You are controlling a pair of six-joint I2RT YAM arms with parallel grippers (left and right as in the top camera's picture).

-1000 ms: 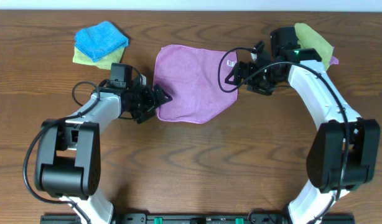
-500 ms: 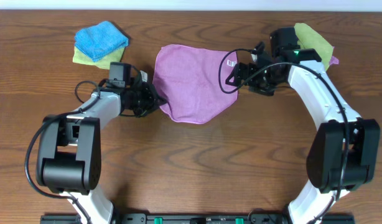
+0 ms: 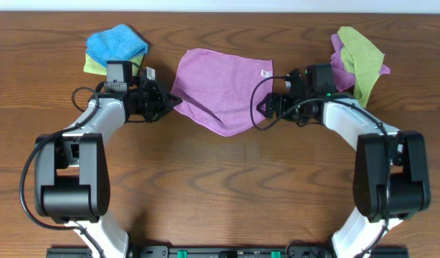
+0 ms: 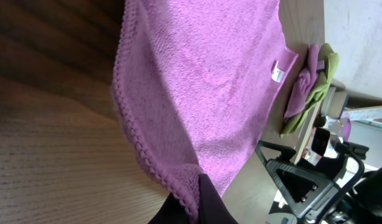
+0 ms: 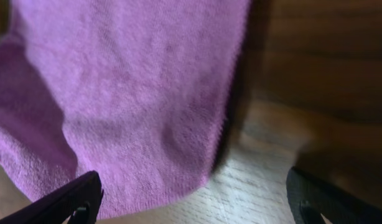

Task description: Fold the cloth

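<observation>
The left gripper (image 3: 165,106) pinched the purple cloth (image 3: 220,89) at its left corner. The right gripper (image 3: 266,109) stood with jaws spread at the opposite edge and needed a deep bite before any lift.

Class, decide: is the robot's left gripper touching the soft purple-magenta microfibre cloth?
Touching. The left wrist view shows the left gripper shut on the purple-magenta microfibre cloth, its stitched corner pinched between the dark jaws.
</observation>
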